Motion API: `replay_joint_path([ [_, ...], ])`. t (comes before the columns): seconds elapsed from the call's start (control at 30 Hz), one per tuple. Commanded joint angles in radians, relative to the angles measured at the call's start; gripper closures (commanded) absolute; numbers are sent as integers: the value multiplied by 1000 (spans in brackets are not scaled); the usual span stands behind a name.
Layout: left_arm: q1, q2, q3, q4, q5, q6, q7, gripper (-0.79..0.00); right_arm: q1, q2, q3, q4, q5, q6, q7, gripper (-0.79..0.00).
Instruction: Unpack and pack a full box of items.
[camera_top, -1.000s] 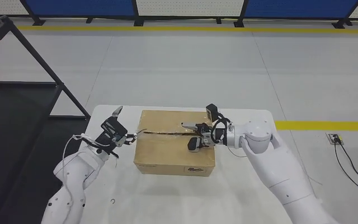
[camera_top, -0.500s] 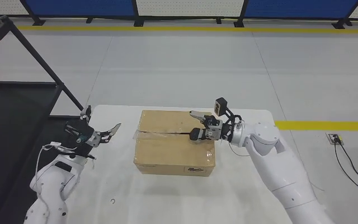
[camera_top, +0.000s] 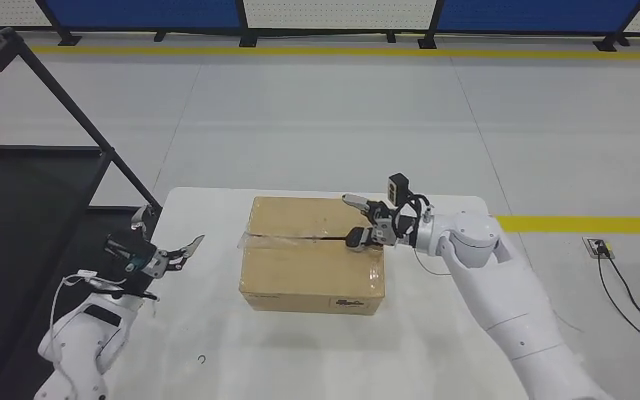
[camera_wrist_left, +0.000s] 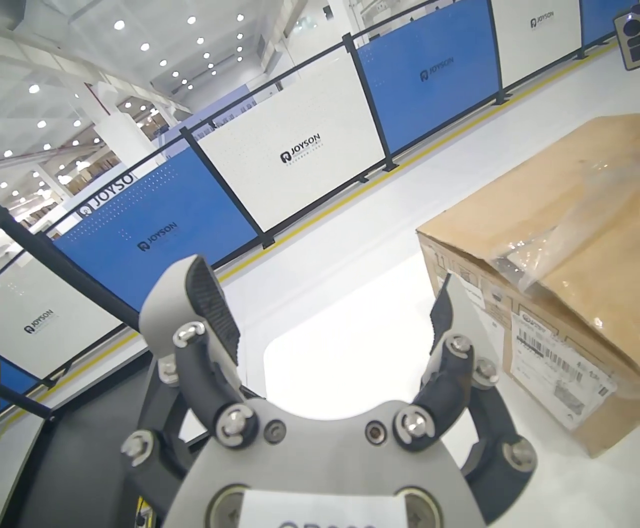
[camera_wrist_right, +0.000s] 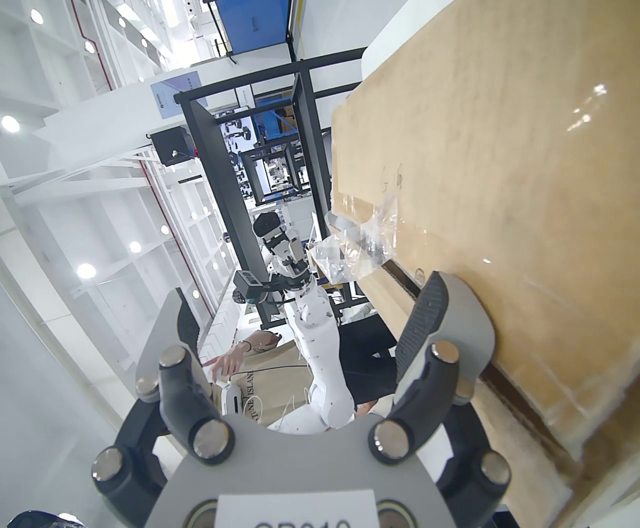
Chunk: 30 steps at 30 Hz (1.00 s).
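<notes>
Box (camera_top: 312, 262) on white table (camera_top: 300, 350), blue partitions (camera_top: 140, 12)

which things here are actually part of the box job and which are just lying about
Job: cardboard box; loose clear tape at its top seam; left gripper, jaws open, apart from the box; right gripper, jaws open, over the box top.
Just about: small dark bit on the table, too small to identify; black frame beside the table.

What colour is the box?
The box is plain brown cardboard, clearest in the top view.
</notes>
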Motion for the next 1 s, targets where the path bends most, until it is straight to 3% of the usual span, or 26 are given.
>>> replay_joint_path([
  [0.0, -27, 3, 22, -3, 21, -25, -15, -785, -6, 3, 4, -1, -2, -4, 7, -785],
  [0.23, -123, 10, 85, 37, 27, -120, -25, -785, -33, 12, 26, -19, -6, -9, -17, -785],
  [0.5, -251, 14, 191, 122, 111, -155, -53, -785, -45, 19, 41, -14, -1, -15, -5, -785],
  [0.97, -242, 28, 237, 110, 183, -144, -5, -785, -54, 40, 68, -14, -56, -50, 35, -785],
])
